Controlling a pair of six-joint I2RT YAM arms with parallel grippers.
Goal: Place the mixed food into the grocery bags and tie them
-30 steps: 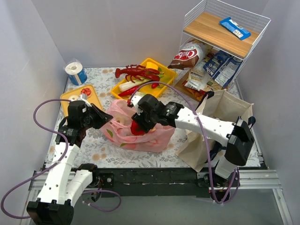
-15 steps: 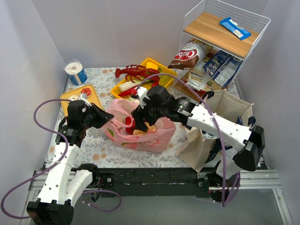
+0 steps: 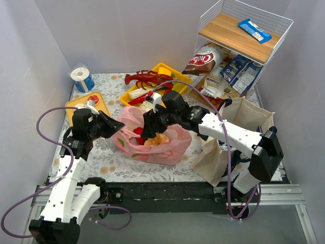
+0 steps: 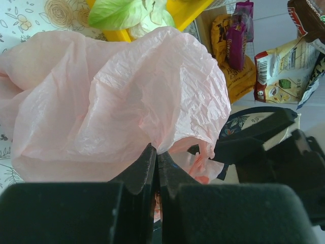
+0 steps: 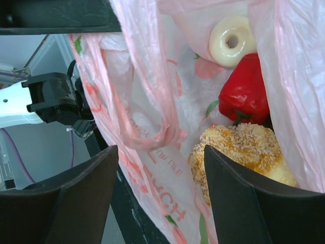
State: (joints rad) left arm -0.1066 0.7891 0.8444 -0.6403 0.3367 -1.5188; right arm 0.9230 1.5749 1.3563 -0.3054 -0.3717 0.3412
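Left claw (image 4: 156,155) clenched the pink bag (image 3: 163,150) by its rim mid-frame, right claw (image 5: 159,155) hung released over it; we judged a straight-up exit safest.

White arms (image 3: 228,133), black joints (image 3: 264,152), purple cables (image 3: 53,109).

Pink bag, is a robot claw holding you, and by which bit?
Yes. The left claw is shut on a bunched fold at the edge of the pink bag. The right claw is open over the bag's mouth, holding nothing.
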